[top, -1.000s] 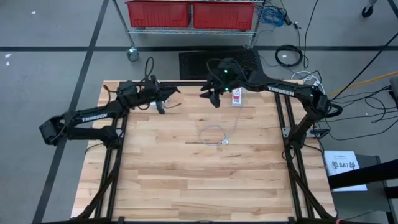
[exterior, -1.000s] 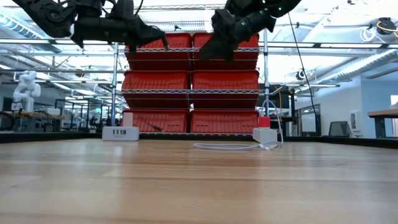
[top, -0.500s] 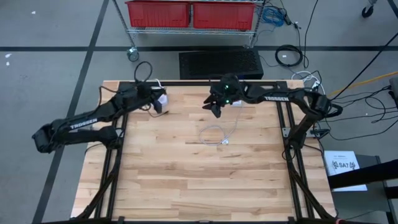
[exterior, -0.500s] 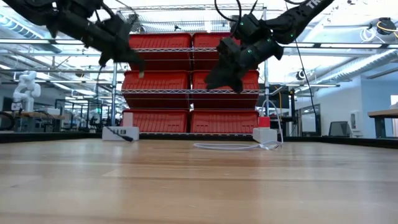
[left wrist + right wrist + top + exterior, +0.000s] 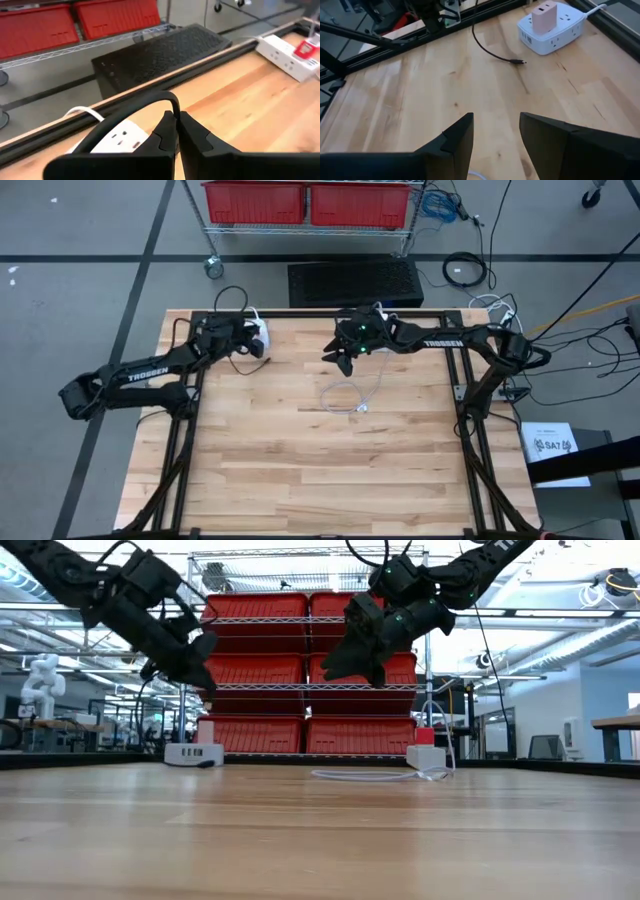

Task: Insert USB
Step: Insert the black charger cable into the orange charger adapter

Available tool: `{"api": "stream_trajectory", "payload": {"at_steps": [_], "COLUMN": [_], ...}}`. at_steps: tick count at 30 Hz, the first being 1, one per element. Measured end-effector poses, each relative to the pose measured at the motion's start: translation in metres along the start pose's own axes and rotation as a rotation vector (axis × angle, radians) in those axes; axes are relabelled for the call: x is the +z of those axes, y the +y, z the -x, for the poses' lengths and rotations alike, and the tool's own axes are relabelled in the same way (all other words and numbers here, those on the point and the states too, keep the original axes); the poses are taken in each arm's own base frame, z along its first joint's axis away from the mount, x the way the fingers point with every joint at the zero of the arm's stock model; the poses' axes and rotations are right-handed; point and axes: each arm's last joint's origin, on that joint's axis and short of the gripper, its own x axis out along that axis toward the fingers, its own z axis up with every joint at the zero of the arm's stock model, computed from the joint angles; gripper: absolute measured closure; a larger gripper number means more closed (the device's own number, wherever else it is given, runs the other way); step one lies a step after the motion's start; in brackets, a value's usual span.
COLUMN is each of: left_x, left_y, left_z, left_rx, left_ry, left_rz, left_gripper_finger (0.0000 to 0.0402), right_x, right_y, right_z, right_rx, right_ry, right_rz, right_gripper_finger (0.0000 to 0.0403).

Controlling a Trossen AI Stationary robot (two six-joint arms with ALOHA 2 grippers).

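Observation:
My left gripper [image 5: 176, 119] is shut on a thin black cable [image 5: 145, 100] just above a white power strip [image 5: 117, 140] at the table's far left [image 5: 258, 332]. The cable's plug end [image 5: 520, 62] lies on the wood beside that strip [image 5: 550, 25], which carries a pale pink block. My right gripper [image 5: 496, 132] hangs open over bare wood at the far middle [image 5: 343, 360], holding nothing. A coiled white cable [image 5: 345, 395] lies on the table nearer than it. My left gripper pinches the black cable [image 5: 176, 111] between its two fingertips, a short way back from the plug end. The fingers slant down toward the far edge. From the fingers the cable arches up and back in a loop [image 5: 125, 112]; its plug end rests on the table.
A second white power strip with a red block [image 5: 292, 50] sits on the far edge toward the right, partly under my right arm. A black rail [image 5: 210, 67] runs along the table's far edge. Behind it stand a black box-like case [image 5: 355, 280] and red bins [image 5: 310, 670].
My left gripper has come down toward the white power strip and tipped from nearly level to a steeper downward slant, still shut on the black cable, whose plug end now lies on the table. My right gripper has sunk and come a little toward the near edge, staying open.

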Motion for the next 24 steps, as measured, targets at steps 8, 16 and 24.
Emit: {"api": "stream_trajectory", "payload": {"at_steps": [8,16,24], "left_x": [-0.016,-0.018,-0.021], "left_y": [0.015,0.020,0.019], "left_z": [-0.004,-0.005,-0.013], "left_rx": [0.011,-0.013,-0.018], "left_ry": [-0.072,-0.079,-0.065], "left_rz": [0.037,0.028,0.025], "left_gripper_finger": [0.0394,0.0394,0.0394], "right_x": [0.001,0.002,0.002], "right_y": [0.000,0.000,0.000], "right_z": [0.000,0.000,0.000], "right_rx": [0.001,0.006,0.008], "right_ry": [-0.006,-0.018,-0.022], "right_rz": [0.012,0.017,0.019], "right_gripper_finger": [0.0252,0.0252,0.0252]}}
